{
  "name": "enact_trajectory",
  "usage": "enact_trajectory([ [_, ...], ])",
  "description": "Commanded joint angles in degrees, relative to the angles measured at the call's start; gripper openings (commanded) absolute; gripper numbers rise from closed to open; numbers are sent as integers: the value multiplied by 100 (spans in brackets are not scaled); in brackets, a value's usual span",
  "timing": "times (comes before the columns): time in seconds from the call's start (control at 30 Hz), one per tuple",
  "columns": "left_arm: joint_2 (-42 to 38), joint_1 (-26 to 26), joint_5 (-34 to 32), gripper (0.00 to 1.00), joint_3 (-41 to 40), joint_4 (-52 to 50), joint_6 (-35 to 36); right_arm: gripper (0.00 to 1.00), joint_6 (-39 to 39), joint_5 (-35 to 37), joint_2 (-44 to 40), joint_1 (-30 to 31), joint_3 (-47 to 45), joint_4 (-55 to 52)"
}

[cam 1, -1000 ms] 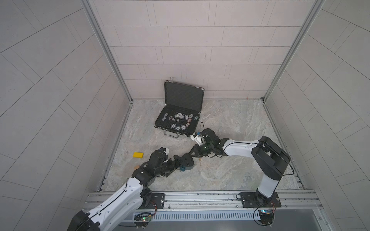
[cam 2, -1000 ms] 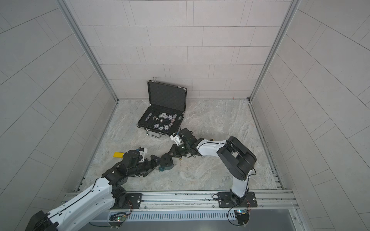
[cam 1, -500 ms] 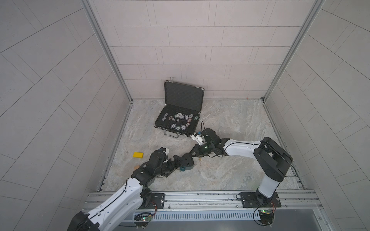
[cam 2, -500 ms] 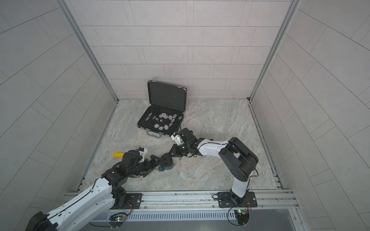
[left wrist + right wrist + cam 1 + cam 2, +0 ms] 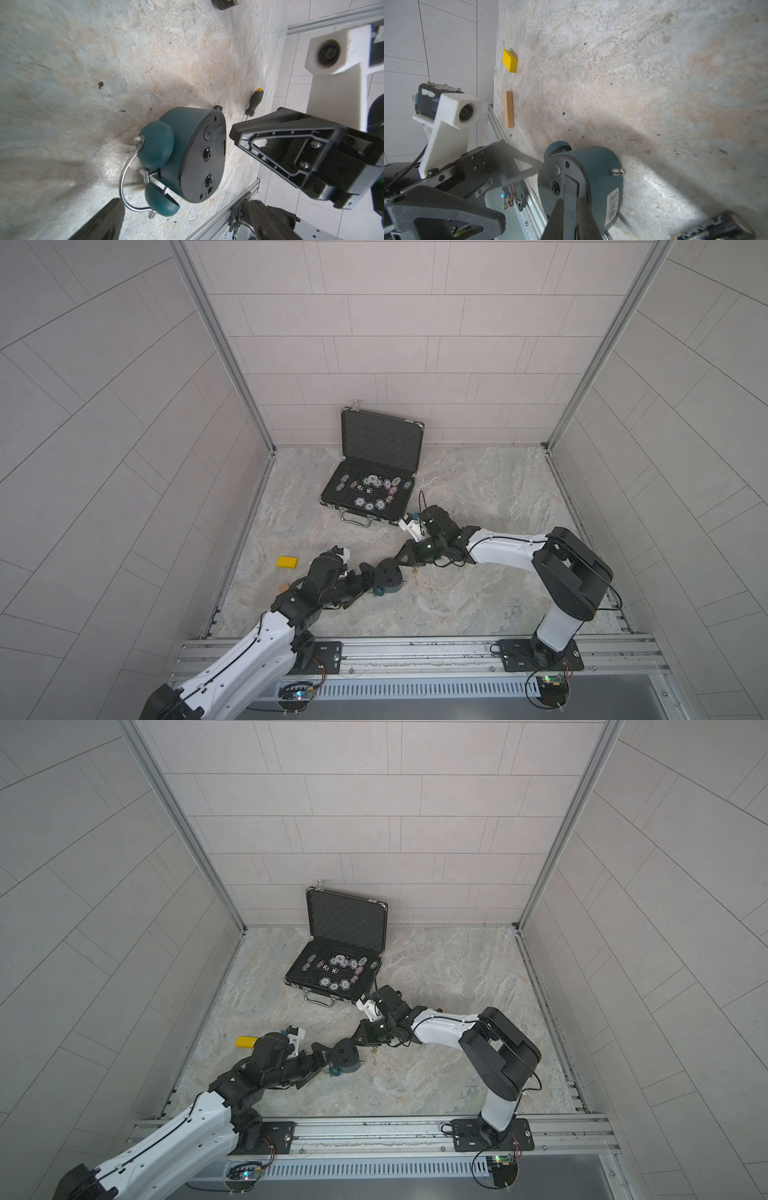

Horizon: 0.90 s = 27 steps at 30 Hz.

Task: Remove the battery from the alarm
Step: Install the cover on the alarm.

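Only the right arm's elbow (image 5: 571,570) has crept outward, the right fingers (image 5: 555,224) nearly closed at the back slot (image 5: 571,185) of the face-down alarm (image 5: 390,577), any pinch on the battery hidden, left fingers (image 5: 104,222) spread wide, empty, beside it on the mottled floor (image 5: 478,489) between tiled walls (image 5: 374,323).

The mottled stone floor (image 5: 478,489) I work on carries an open case (image 5: 380,439) by the back wall and a yellow block (image 5: 286,562) and wood strip (image 5: 508,109) near my left edge. The clock (image 5: 388,577) lies back-up mid-floor, with a battery (image 5: 712,228) just beside it and a screwdriver (image 5: 253,101) close by.
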Motion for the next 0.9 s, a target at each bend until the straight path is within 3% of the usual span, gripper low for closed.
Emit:
enact_trajectory([
  [0.0, -74, 15, 23, 95, 54, -135, 19, 18, -150, 130, -243, 18, 53, -134],
  [0.13, -146, 20, -14, 95, 41, -183, 6, 31, -253, 260, -364, -38, -104, -244],
  [0.37, -175, 13, -97, 95, -24, -174, -34, 44, -183, -104, -100, -30, -182, -41],
  [0.63, -141, 17, -120, 95, -16, -142, -34, 44, -201, -337, 281, 38, -135, -17],
  [0.87, -117, 17, -133, 95, -12, -120, -25, 36, -191, -239, 472, 40, -144, -159],
])
